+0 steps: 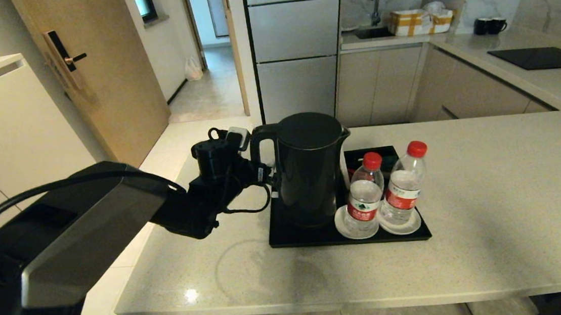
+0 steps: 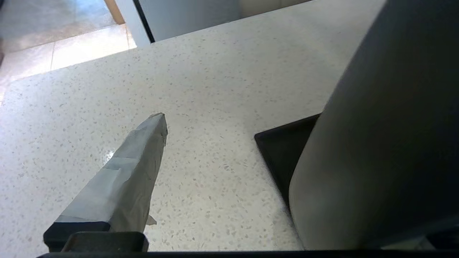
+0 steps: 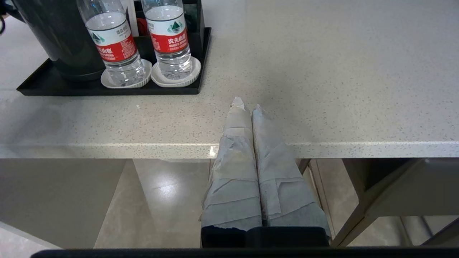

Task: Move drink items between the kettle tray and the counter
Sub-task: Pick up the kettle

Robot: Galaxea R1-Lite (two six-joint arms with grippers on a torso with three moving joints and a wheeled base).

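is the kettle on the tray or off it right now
On the tray. The kettle stands upright on the left part of the kettle tray, beside two water bottles on saucers; the open left gripper is at its handle.

kettle (image 1: 309, 167) upright on tray (image 1: 287, 235) | two bottles (image 1: 362, 196) on saucers (image 1: 347, 225)

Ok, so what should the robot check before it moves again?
1. Kettle standing upright on the tray: ok.
2. Left bottle and right bottle upright on the tray, red caps on: ok.
3. Left gripper beside the kettle handle, jaws open: ok.
4. Left jaws fully clear of the handle: cannot tell.
5. Right gripper parked at the near edge of the counter, jaws shut, away from the tray: ok.
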